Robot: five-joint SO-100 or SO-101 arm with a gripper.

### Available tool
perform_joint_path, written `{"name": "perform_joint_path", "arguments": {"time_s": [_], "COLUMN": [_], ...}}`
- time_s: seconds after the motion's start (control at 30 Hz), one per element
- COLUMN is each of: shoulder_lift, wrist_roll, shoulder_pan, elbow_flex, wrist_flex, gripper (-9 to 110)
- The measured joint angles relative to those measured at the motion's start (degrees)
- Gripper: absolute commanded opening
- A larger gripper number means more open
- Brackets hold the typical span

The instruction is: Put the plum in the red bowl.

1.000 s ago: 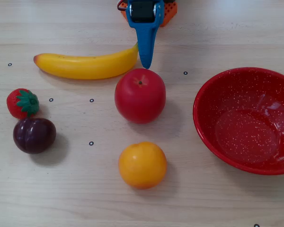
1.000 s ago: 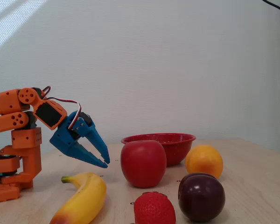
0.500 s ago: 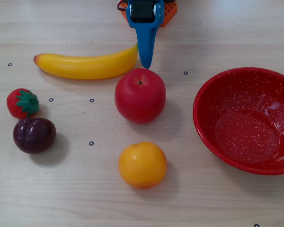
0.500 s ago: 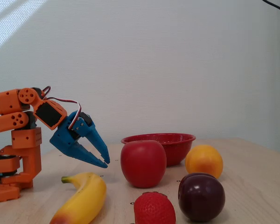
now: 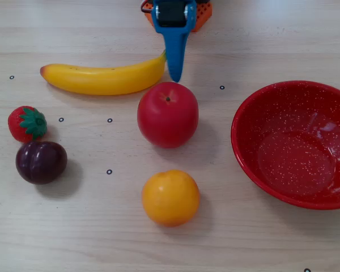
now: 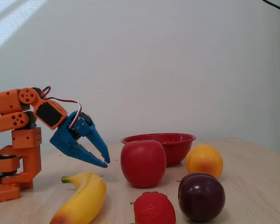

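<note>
Plum (image 5: 41, 162) on the table, well apart from the raised hand (image 6: 104, 161)

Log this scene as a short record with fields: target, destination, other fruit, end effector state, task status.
target: plum, on the table at the left of the top-down fixed view, just below the strawberry
destination: red bowl, at the right edge, nothing in it
other fruit: banana, apple, orange, strawberry
end effector: in the air, slightly open, holding nothing, above the banana's end by the apple
task status: plum not yet grasped, far from the bowl
</note>
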Motion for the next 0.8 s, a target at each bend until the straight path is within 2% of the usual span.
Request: {"name": "perform_joint_path", "arguments": {"time_s": [0.27,0.43,0.8], "shoulder_lift": [-18.1,-29.3,-52.2], "wrist_roll": [4.0,6.9,10.5], "shoulder_pan": [1.1,0.0,-8.9], "elbow_flex": [-1.2,-6.8,-40.6], "wrist_flex": [-12.1,-12.2,3.6], "gripper": [0,0,0]}}
